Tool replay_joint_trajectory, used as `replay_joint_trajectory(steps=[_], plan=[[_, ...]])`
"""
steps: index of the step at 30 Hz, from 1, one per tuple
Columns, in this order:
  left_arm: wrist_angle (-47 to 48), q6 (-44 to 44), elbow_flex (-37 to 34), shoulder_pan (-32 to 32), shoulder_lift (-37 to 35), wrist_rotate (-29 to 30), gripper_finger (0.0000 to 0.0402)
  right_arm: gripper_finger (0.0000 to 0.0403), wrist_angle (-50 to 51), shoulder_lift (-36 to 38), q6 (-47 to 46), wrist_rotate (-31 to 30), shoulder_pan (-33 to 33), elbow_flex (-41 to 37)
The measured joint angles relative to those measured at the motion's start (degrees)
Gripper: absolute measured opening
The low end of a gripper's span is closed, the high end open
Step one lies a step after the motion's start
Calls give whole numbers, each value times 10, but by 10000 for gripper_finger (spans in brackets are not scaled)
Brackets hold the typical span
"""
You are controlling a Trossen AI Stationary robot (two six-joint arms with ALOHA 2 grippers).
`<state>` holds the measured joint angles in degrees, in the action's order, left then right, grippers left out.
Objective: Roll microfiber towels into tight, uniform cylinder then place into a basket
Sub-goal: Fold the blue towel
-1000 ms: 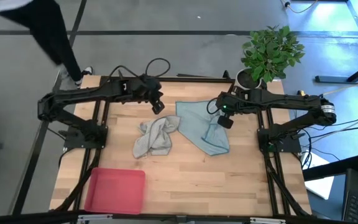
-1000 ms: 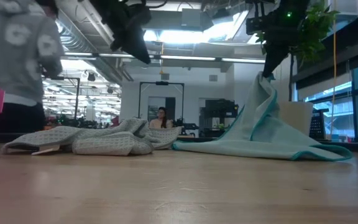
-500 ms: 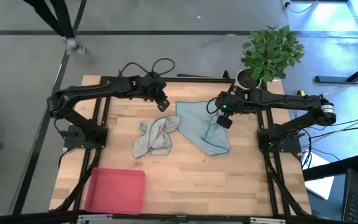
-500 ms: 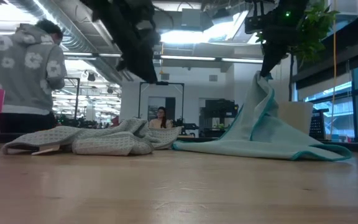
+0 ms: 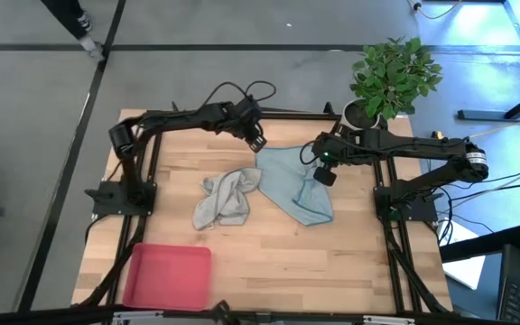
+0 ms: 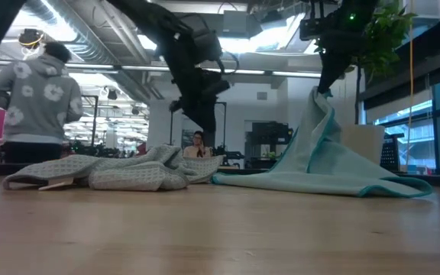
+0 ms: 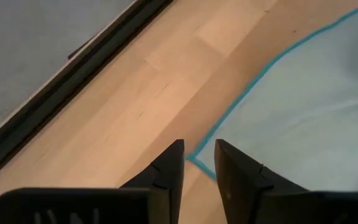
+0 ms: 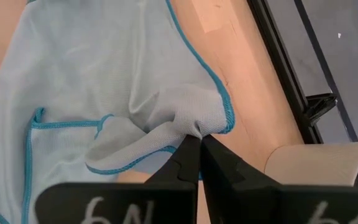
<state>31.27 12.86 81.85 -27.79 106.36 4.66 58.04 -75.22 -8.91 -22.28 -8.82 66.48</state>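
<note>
We read the step as spreading the blue-teal towel (image 5: 294,185) flat before rolling. The right gripper (image 8: 196,144) is clamped on a bunched edge, holding it lifted so the cloth drapes down in a tent below the fingers. The left gripper (image 7: 199,163) hangs just above the far corner, fingers parted a little with the teal hem between their tips, nothing pinched yet. We would drop straight onto that corner, close on the hem alone, then draw the two grips apart evenly.

The grey towel (image 5: 227,197) lies crumpled just beside the left gripper, toward the front. The basket (image 5: 168,276) sits well apart, at the front edge.

Only the left wrist view shows the corner lined up; only the low view shows the lift.
</note>
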Motion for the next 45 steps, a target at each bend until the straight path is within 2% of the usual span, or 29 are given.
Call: replay_joint_trajectory(steps=[6,16,27,38,45], plan=[[2,-14,18,-1,45,-40,80,10,0,0,0,0,0,0],[5,-14,18,-6,92,-44,80,10,0,0,1,0,0,0],[9,-3,18,-10,97,-93,80,10,-5,0,2,0,0,0],[66,-28,18,-3,95,-94,80,10,-11,0,2,0,0,0],[58,-39,18,-22,95,-94,80,10,-11,0,23,-5,0,0]])
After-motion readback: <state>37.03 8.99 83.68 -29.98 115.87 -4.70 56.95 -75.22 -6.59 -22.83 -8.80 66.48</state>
